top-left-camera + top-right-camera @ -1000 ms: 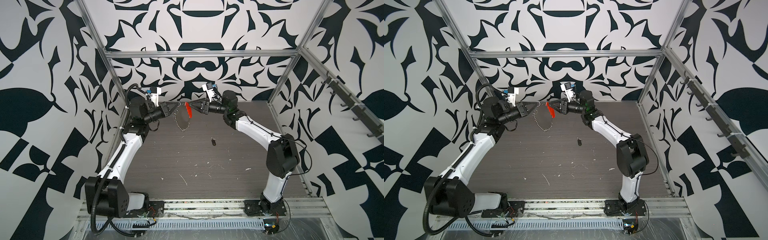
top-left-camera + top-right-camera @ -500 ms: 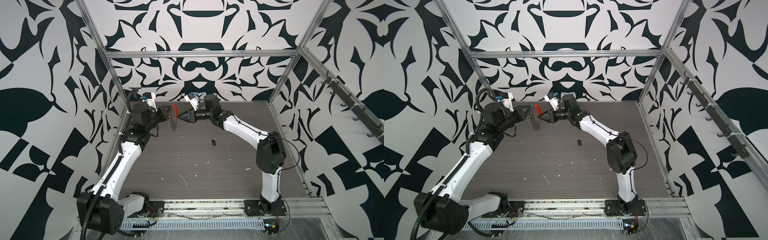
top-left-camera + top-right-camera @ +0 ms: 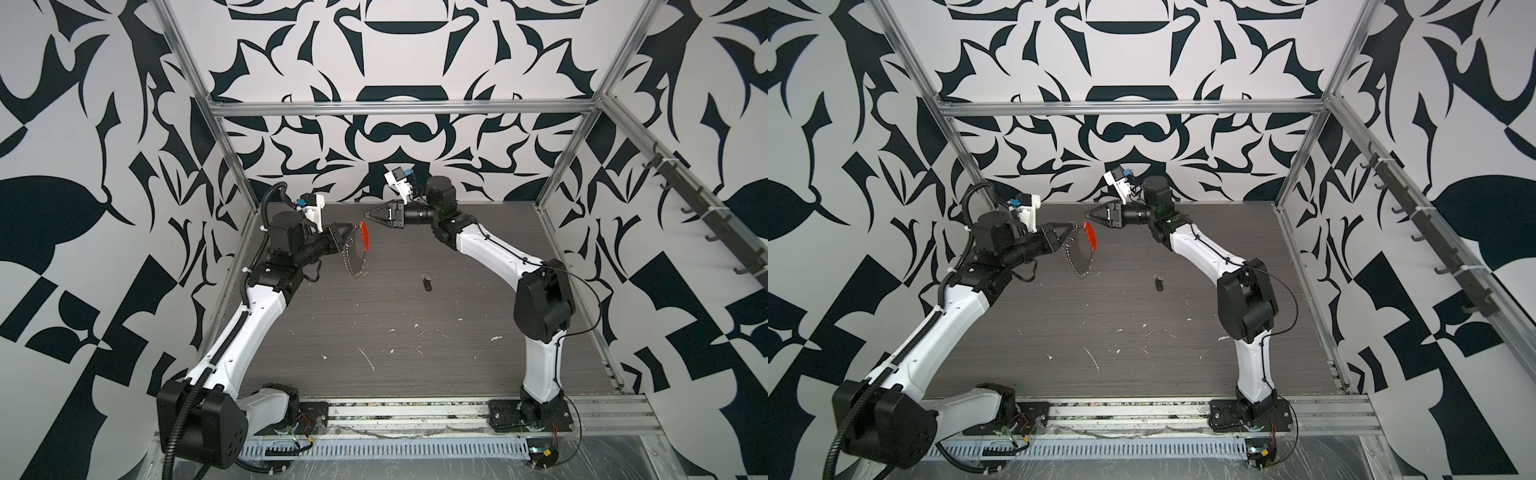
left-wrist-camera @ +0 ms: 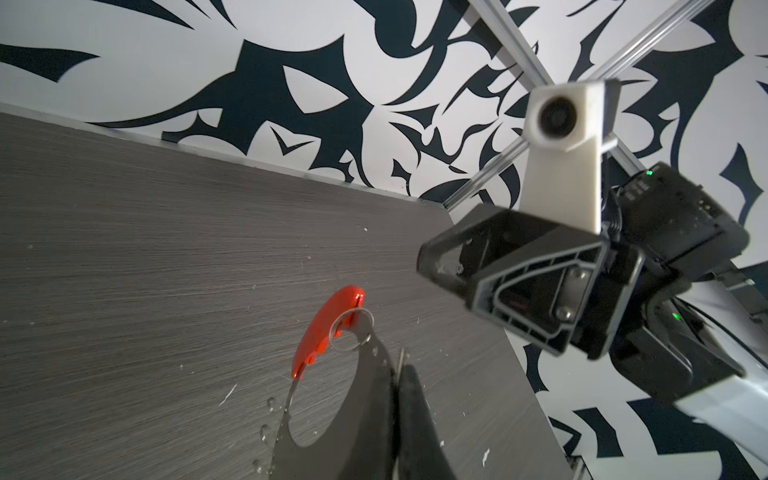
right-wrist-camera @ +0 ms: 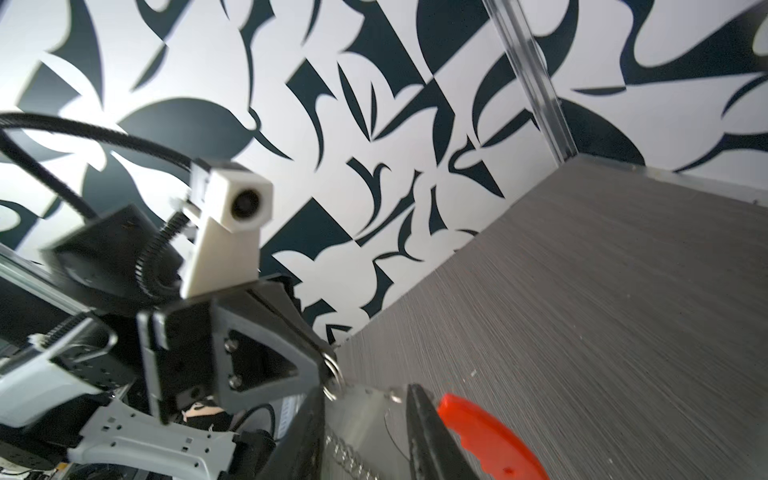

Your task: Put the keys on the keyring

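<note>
The keyring [image 3: 358, 266] [image 3: 1079, 266] hangs in the air at the back left, a loop of silvery chain with a curved red section [image 3: 365, 237] [image 4: 326, 328] [image 5: 486, 436]. My left gripper [image 3: 354, 227] [image 3: 1076, 227] [image 4: 397, 365] is shut on its small split ring [image 4: 351, 332] [image 5: 332, 370]. My right gripper [image 3: 368, 213] [image 3: 1087, 214] [image 5: 365, 390] faces it from the right, a little apart. Its jaws stand open with nothing between them. The keys [image 3: 426, 284] [image 3: 1158, 284], one small black fob, lie on the table right of the middle, far from both grippers.
The grey wood-grain table [image 3: 415, 353] carries small white flecks towards the front. Patterned walls and a metal frame [image 3: 232, 145] close in the back and sides. A rail with hooks [image 3: 685, 199] runs along the right wall.
Both grippers swung left together with the keyring, then came part of the way back. The right gripper now stands slightly apart from the keyring. The fob has not moved.
</note>
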You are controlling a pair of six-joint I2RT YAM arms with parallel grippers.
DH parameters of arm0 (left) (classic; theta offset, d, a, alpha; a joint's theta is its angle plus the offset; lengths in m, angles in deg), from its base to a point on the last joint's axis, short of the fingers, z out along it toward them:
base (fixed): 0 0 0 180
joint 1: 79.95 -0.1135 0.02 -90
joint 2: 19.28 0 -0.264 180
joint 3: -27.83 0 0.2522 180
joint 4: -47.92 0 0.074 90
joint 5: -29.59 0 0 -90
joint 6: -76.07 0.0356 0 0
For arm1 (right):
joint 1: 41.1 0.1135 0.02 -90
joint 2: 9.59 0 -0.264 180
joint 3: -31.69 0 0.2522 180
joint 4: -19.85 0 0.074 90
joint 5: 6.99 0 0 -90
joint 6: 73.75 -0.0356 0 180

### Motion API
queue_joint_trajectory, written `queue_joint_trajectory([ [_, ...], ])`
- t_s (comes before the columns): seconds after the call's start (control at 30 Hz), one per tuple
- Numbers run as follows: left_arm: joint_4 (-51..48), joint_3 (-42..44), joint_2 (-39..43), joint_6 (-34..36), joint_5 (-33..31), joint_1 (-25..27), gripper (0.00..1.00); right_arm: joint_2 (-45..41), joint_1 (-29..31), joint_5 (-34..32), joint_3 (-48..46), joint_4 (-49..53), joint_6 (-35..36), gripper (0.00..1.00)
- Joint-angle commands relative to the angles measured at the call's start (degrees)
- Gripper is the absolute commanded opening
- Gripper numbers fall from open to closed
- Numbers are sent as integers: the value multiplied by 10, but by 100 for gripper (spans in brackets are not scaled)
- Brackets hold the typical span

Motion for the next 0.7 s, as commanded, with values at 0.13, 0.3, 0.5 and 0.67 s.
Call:
queue_joint_trajectory([
  [0.13, 13, -23, 1, 8, 32, 2, 0, 15, 6, 56, 27, -161, -124, 37],
  [0.3, 32, -22, 7, -1, 26, 1, 0, 8, 11, 52, 16, -125, -95, 37],
  [0.5, 39, -24, 4, -6, 23, 1, 0, -4, 18, 33, 15, -46, -28, 36],
  [0.67, 47, -23, 1, -6, 21, 1, 0, -20, 20, -1, 12, 41, 41, 35],
])
